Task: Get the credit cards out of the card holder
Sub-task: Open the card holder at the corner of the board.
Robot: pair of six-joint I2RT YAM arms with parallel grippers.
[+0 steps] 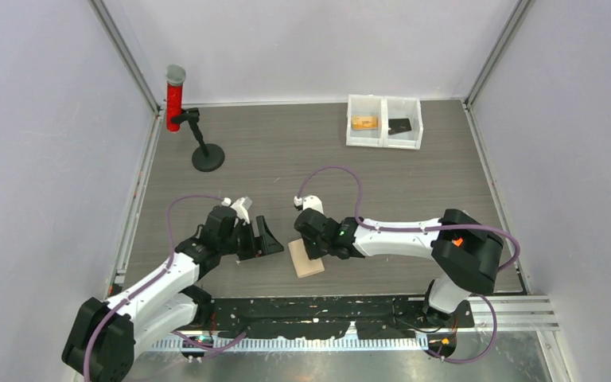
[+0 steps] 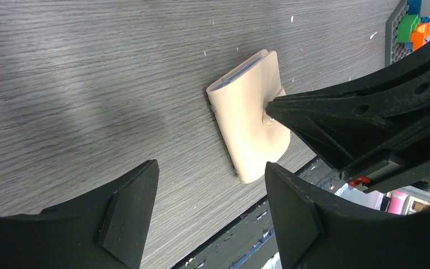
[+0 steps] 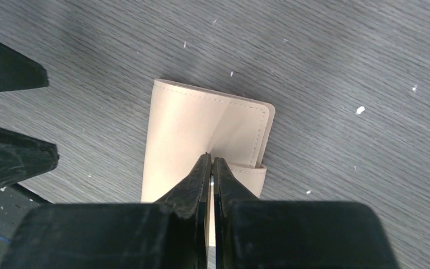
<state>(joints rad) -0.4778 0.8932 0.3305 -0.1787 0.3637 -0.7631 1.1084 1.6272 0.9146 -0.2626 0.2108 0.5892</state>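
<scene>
Card holder (image 3: pixel 201 126): closed, on table (image 3: pixel 341 56). Probably light, soft, slick; best taken at snap tab (image 3: pixel 246 172). My right fingers (image 3: pixel 195 182) clenched, tips on it; left fingers (image 2: pixel 126 213) released beside it.

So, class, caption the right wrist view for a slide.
Right gripper, shut, touches the closed tan card holder on the grey table.

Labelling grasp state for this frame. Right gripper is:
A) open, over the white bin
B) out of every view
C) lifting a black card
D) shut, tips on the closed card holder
D: in the right wrist view the right gripper has its jaws together, with the tips against the top face of the closed card holder. No card shows between them.
</scene>
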